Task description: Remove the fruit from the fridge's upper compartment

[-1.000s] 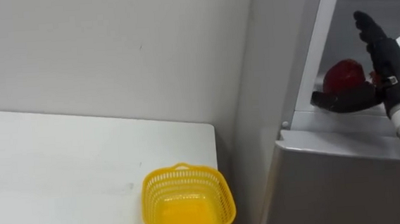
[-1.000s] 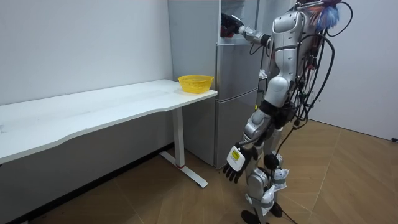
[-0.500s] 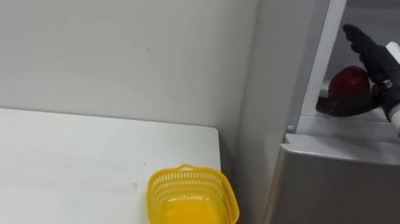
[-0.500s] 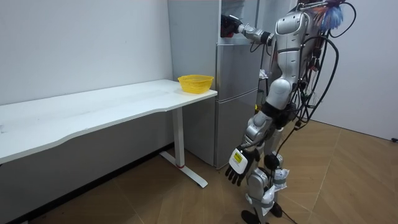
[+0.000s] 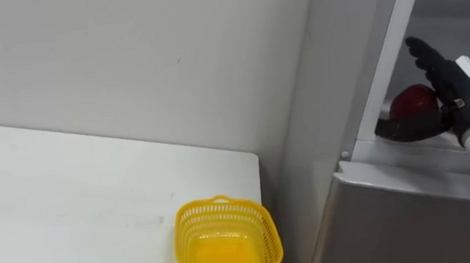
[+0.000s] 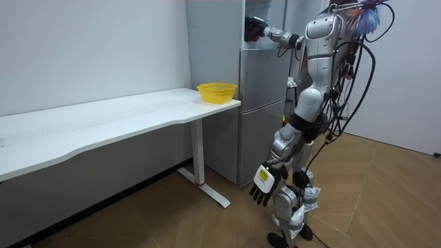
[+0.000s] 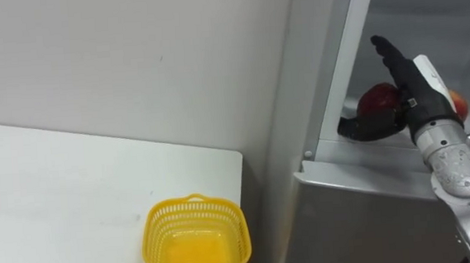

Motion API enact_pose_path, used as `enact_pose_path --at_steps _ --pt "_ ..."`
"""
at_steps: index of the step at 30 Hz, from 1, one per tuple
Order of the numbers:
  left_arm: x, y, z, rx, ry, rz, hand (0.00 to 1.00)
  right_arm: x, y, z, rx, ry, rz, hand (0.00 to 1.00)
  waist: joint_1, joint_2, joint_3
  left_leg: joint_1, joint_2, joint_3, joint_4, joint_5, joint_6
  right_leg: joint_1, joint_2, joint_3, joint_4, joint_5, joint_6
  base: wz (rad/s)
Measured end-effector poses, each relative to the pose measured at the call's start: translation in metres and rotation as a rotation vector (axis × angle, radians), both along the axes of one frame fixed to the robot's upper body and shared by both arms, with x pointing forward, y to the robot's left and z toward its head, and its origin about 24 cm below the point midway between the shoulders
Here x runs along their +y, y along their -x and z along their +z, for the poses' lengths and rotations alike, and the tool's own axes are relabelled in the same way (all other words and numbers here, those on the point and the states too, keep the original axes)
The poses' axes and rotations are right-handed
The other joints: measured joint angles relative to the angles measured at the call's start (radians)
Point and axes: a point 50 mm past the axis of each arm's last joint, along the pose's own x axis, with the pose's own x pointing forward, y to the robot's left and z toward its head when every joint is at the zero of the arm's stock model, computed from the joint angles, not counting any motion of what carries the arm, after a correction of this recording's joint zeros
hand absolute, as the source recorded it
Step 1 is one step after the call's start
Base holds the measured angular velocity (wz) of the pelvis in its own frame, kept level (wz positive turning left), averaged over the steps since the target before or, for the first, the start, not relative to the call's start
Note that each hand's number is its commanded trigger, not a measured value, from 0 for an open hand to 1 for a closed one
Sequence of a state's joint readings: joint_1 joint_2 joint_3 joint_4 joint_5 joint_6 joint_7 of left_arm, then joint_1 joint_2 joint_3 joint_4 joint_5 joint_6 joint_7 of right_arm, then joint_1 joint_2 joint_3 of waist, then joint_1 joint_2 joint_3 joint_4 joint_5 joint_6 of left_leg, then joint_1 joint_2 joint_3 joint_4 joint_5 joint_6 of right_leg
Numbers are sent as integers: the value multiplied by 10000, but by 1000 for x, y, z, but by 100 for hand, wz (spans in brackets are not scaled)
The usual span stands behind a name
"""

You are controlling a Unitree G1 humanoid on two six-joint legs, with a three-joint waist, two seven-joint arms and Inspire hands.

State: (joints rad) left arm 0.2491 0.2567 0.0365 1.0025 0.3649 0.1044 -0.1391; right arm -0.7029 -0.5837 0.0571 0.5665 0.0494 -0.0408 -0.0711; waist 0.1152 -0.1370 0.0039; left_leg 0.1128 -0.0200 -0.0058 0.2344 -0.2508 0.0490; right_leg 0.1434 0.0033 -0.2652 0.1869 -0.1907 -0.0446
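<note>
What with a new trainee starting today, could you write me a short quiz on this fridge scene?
1. True or false: the right hand reaches into the grey fridge's upper compartment, fingers straight, beside the round red fruit.
2. The yellow plastic mesh basket stands on: A the floor; B the white table; C the fridge.
3. Fill in: in the room view the left hand hangs low beside the robot's ____.
Key: 1 true; 2 B; 3 leg.

Head eyes look down on basket (image 5: 227, 238), fridge (image 5: 407, 215) (room camera farther off).
</note>
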Motion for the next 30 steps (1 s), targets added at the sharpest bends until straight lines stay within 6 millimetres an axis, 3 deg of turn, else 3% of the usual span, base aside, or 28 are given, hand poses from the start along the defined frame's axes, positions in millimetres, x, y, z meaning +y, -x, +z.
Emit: enact_pose_path --at_steps 10,15,25,30 --pt "0 -3 0 -74 -42 -9 0 -1 -1 2 -118 -268 -90 0 11 13 -13 -56 -11 -16 29 1 1 -23 -4 15 -17 0 0 0" --pt "0 -2 0 -85 -62 -1 0 -1 -1 1 -107 -269 -142 0 27 101 -62 -25 -6 -23 21 1 1 2 -5 -61 0 3 1 0" --pt "1 -2 0 -90 -252 27 0 1 -2 -3 -84 -158 -317 0 62 117 -47 47 16 -18 -4 8 -11 71 2 -113 2 2 1 0" --pt "1 0 0 26 -251 43 0 -2 -2 -6 34 -193 -437 0 45 81 20 120 16 -29 3 6 -11 156 0 -122 -12 4 0 0"
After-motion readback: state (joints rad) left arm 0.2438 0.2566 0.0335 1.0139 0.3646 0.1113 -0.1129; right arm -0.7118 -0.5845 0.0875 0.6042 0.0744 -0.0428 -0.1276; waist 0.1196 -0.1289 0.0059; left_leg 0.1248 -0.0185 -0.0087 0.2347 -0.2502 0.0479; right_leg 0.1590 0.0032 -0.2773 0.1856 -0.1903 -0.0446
